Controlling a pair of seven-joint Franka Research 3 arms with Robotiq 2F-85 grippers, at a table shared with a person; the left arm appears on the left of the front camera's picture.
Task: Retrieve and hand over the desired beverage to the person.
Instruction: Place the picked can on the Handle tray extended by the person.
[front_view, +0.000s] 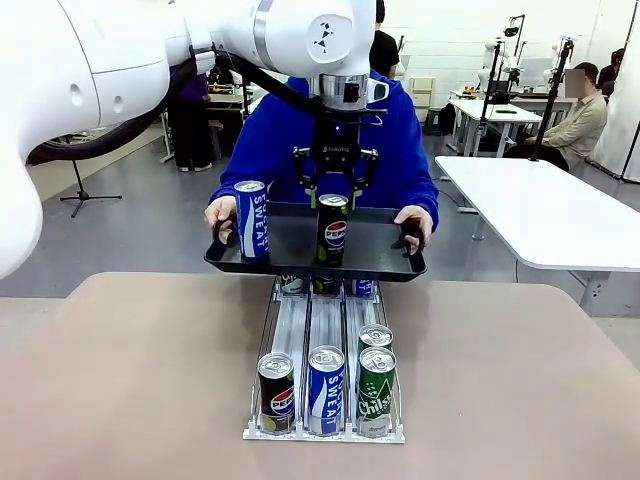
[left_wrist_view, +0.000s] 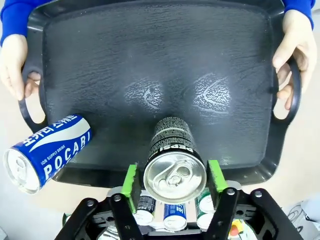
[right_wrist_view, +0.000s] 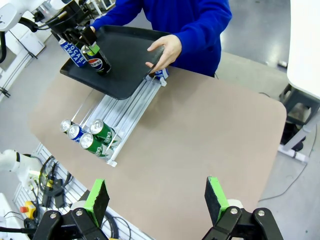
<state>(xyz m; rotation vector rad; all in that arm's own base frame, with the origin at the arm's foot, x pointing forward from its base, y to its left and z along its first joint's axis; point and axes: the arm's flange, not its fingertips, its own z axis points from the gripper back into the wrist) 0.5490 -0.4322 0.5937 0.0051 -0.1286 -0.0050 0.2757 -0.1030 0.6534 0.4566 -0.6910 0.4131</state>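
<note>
The person (front_view: 268, 130) in a bright blue hoodie holds a black tray (front_view: 385, 250) by both handles across the table. A black Pepsi can (front_view: 333, 230) stands upright on the tray's near edge. My left gripper (front_view: 334, 200) hangs over that can from above. In the left wrist view its green pads (left_wrist_view: 131, 181) flank the Pepsi can (left_wrist_view: 174, 172) with a small gap on each side, so it is open. A blue Pocari Sweat can (front_view: 251, 220) stands at the tray's left. My right gripper (right_wrist_view: 157, 200) is open and empty, high above the table.
A clear can rack (front_view: 325, 330) with three lanes lies in the table's middle, below the tray. Its front row holds a Pepsi (front_view: 276, 392), a Pocari Sweat (front_view: 326, 390) and a green Chilsung can (front_view: 376, 392). The person's hands (left_wrist_view: 15, 65) grip the tray handles. A white table (front_view: 540, 210) stands at the right.
</note>
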